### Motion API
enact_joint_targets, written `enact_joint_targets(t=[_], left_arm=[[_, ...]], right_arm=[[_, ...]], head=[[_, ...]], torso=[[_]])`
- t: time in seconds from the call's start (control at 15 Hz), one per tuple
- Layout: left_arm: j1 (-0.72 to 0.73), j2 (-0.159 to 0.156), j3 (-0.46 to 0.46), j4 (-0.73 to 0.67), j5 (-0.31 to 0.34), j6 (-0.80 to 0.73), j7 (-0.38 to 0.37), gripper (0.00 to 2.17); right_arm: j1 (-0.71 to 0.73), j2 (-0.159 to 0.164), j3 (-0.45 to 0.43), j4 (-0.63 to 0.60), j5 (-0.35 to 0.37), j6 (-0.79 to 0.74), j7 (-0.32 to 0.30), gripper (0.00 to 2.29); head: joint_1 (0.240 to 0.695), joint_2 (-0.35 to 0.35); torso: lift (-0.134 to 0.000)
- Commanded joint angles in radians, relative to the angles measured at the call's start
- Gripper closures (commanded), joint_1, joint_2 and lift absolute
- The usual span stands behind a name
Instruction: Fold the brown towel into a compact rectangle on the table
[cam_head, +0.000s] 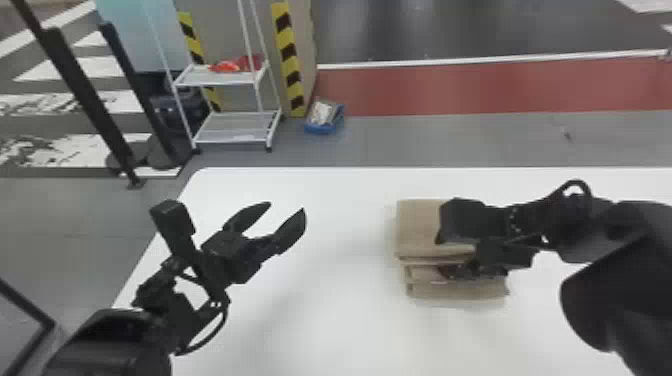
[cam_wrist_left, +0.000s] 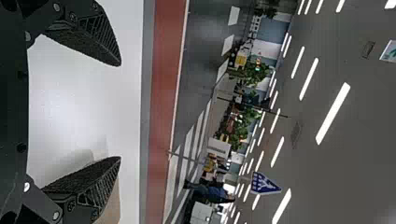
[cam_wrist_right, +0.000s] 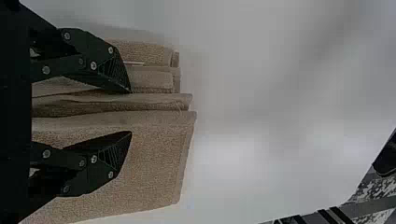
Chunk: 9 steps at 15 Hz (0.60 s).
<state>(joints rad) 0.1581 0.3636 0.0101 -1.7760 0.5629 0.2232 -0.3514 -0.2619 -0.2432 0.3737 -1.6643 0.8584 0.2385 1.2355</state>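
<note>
The towel (cam_head: 417, 227) lies at right on the desk (cam_head: 325, 325), likely light, soft, its layers apt to slip; pinch the near folds (cam_head: 457, 291) together. Left gripper (cam_head: 286, 207) and right gripper (cam_wrist_right: 130, 112) have open jaws

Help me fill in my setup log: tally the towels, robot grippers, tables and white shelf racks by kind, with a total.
Brown towel: 1
Left gripper and right gripper: 2
White table: 1
White shelf rack: 1
Total: 5
</note>
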Motion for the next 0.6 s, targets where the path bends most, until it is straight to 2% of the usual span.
enact_joint_targets(t=[0.0, 0.2, 0.27, 0.47, 0.53], left_arm=[[0.000, 0.002, -0.001, 0.000, -0.001, 0.000, -0.001, 0.20], [0.001, 0.000, -0.001, 0.000, -0.005, 0.000, -0.003, 0.20], [0.000, 0.000, -0.001, 0.000, -0.005, 0.000, -0.003, 0.20], [0.000, 0.000, -0.002, 0.000, -0.005, 0.000, -0.003, 0.20], [0.000, 0.000, -0.002, 0.000, -0.005, 0.000, -0.003, 0.20]], right_arm=[[-0.007, 0.001, -0.006, 0.000, -0.002, 0.000, -0.007, 0.67], [-0.019, 0.001, -0.007, 0.015, 0.001, 0.003, -0.001, 0.68], [-0.020, 0.002, -0.006, 0.017, 0.001, 0.006, 0.005, 0.76], [-0.022, 0.019, -0.010, 0.035, 0.024, 0.006, 0.033, 0.83], [-0.025, 0.022, -0.010, 0.041, 0.030, 0.009, 0.041, 1.02]], head=[[0.695, 0.153], [0.695, 0.149], [0.695, 0.148], [0.695, 0.146], [0.695, 0.146]], torso=[[-0.124], [-0.124], [-0.124], [-0.124], [-0.124]])
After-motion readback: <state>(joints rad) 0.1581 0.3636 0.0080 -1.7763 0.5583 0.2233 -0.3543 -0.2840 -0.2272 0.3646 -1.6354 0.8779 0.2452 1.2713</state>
